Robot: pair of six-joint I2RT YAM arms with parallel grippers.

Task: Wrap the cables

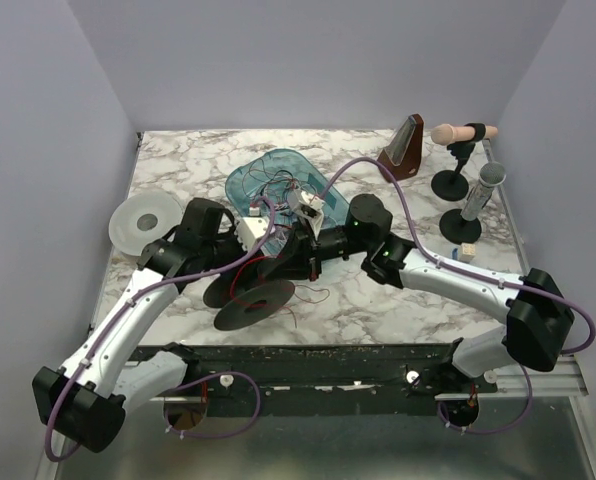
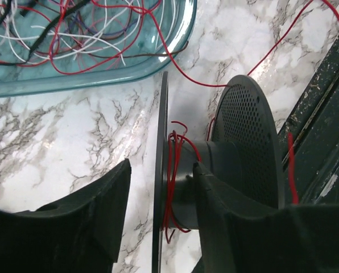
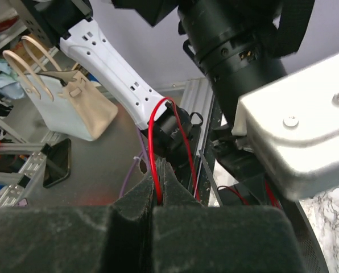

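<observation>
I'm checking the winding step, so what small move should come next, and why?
Probably close the left tool on the spool: the tool's jaws stand open astride the thin flange, so it seems unheld, while the right tool pinches the red wire, with only a few turns on the hub.

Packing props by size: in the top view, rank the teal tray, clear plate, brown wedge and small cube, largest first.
1. teal tray
2. clear plate
3. brown wedge, farther back, so less sure
4. small cube
</observation>
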